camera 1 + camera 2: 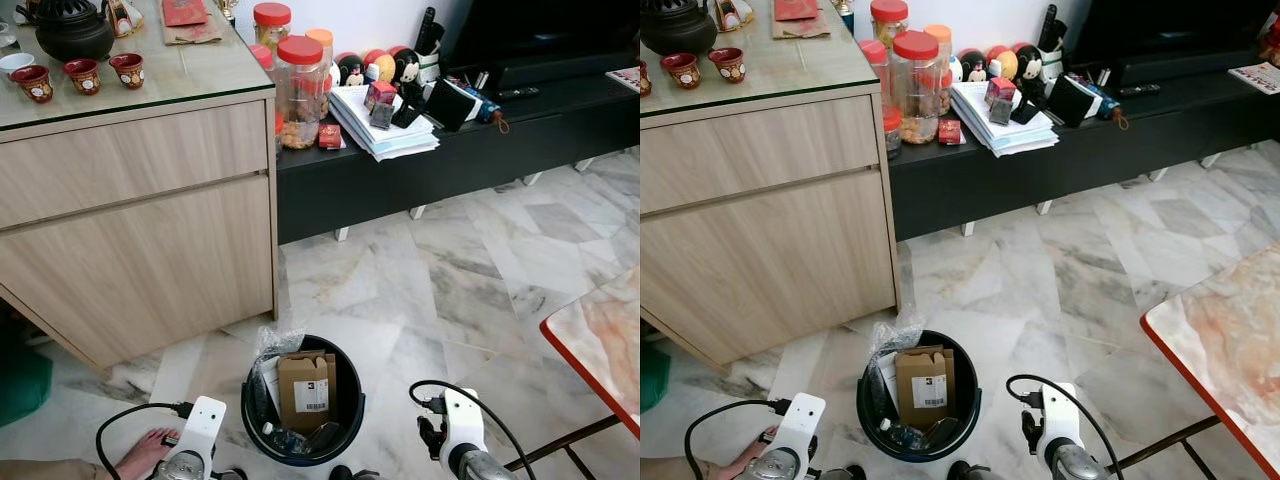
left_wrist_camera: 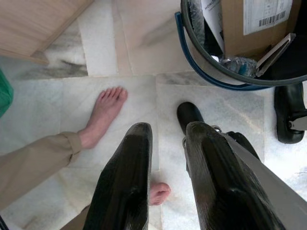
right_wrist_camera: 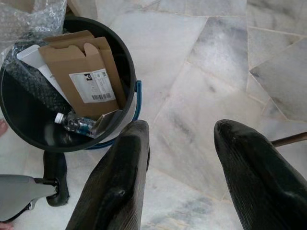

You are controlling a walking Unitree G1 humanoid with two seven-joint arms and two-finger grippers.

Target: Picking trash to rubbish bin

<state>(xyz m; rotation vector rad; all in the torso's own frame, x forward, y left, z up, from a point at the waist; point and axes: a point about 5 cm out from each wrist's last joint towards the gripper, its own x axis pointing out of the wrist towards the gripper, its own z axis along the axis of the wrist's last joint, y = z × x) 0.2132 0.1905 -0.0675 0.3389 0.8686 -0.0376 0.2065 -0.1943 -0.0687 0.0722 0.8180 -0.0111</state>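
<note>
A black rubbish bin (image 1: 359,402) stands on the marble floor right in front of me, between my two arms. Inside it are a flattened cardboard box (image 1: 303,392), a clear plastic bottle (image 3: 76,123) and some bubble wrap (image 1: 278,343) at the far rim. My left gripper (image 2: 168,177) hangs low beside the bin, its fingers a narrow gap apart with nothing between them. On the bin's other side my right gripper (image 3: 182,163) is wide open and empty over bare floor.
A person's bare foot (image 2: 104,112) and beige trouser leg (image 2: 33,163) are close to my left gripper. A wooden cabinet (image 1: 130,230) stands at the far left, with a black low bench (image 1: 450,150) behind. A red-edged table (image 1: 600,340) juts in at the right.
</note>
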